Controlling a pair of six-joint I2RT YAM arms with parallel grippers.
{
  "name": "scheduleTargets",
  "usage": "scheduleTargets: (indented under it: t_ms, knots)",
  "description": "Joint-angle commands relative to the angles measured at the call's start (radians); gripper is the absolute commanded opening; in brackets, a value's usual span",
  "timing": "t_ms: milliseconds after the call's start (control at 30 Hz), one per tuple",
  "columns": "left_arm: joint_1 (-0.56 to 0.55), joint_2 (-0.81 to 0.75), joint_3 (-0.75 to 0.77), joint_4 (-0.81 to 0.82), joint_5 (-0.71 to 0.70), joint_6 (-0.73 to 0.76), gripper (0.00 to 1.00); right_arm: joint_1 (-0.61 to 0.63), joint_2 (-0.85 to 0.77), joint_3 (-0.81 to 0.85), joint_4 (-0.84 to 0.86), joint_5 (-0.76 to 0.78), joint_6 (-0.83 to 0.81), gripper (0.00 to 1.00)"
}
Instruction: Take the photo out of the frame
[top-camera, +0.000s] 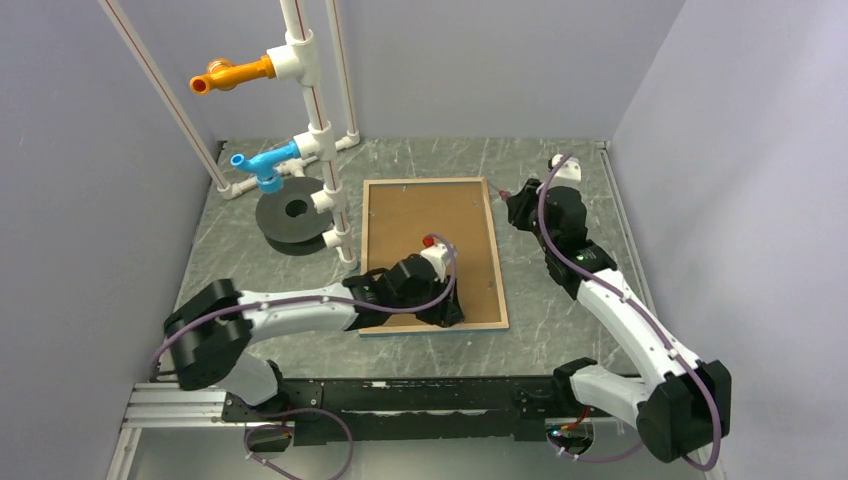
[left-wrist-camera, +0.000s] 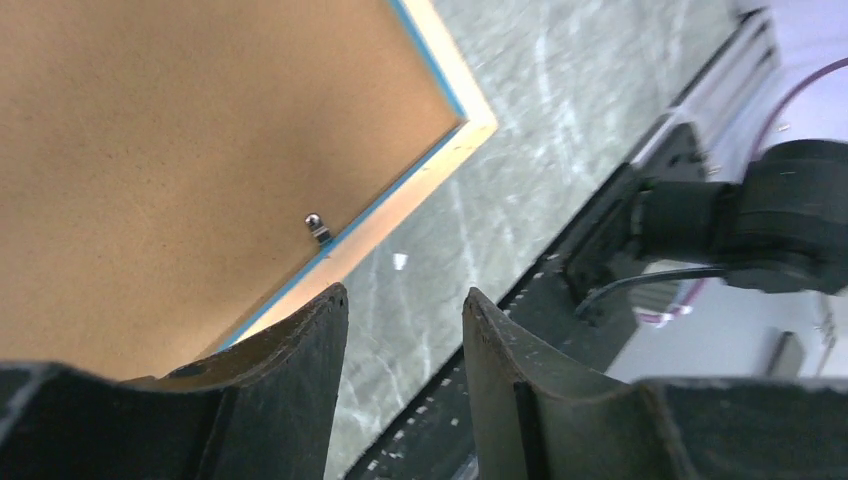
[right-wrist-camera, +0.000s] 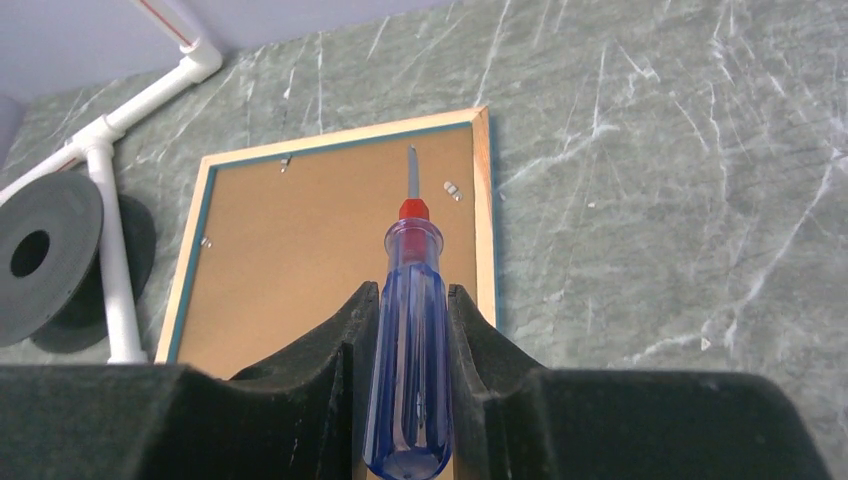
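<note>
Presumably light and stiff, the face-down frame (top-camera: 497, 262) is best worked at its near-edge clip (left-wrist-camera: 318, 229); the left gripper (left-wrist-camera: 405, 300) gapes empty, the right gripper (right-wrist-camera: 412, 295) clamps a screwdriver (right-wrist-camera: 410, 340).

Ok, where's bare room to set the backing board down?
Roomiest is the table right of the frame, between its right edge and the right arm holding the screwdriver, and the strip between the frame's far edge and the back wall. The near strip by the base rail is narrow. The left side is crowded: pipe stand, black disc and the left arm.
</note>
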Motion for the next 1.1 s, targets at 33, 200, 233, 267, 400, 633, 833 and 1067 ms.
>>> scheduleTargets:
  t_ms: [33,200,233,267,400,633,833,1067]
  knots:
    - [-0.006,-0.225,-0.042,-0.109,-0.106,-0.126,0.5,0.007,-0.063,-0.008,-0.13,-0.099,-0.002,0.0]
    - [-0.001,-0.478,-0.168,-0.39,-0.281,-0.345,0.6,0.015,-0.061,-0.017,-0.165,-0.241,0.004,0.0]
    - [0.001,-0.532,-0.201,-0.418,-0.291,-0.389,0.61,0.022,-0.067,-0.025,-0.163,-0.268,0.007,0.0]
    - [0.003,-0.582,-0.231,-0.44,-0.295,-0.436,0.62,0.03,-0.072,-0.034,-0.16,-0.289,0.011,0.0]
    - [0.004,-0.756,-0.374,-0.443,-0.268,-0.646,0.63,0.122,-0.075,-0.043,-0.177,-0.262,0.002,0.0]
    - [0.004,-0.814,-0.528,-0.196,-0.266,-0.878,0.92,0.277,-0.091,-0.039,-0.192,-0.192,0.004,0.0]
    - [0.004,-0.495,-0.289,-0.393,-0.185,-1.075,0.99,0.297,-0.136,-0.046,-0.22,-0.128,-0.009,0.0]
    - [0.006,-0.214,-0.114,-0.519,-0.09,-1.341,0.91,0.297,-0.227,-0.052,-0.286,-0.053,-0.036,0.0]
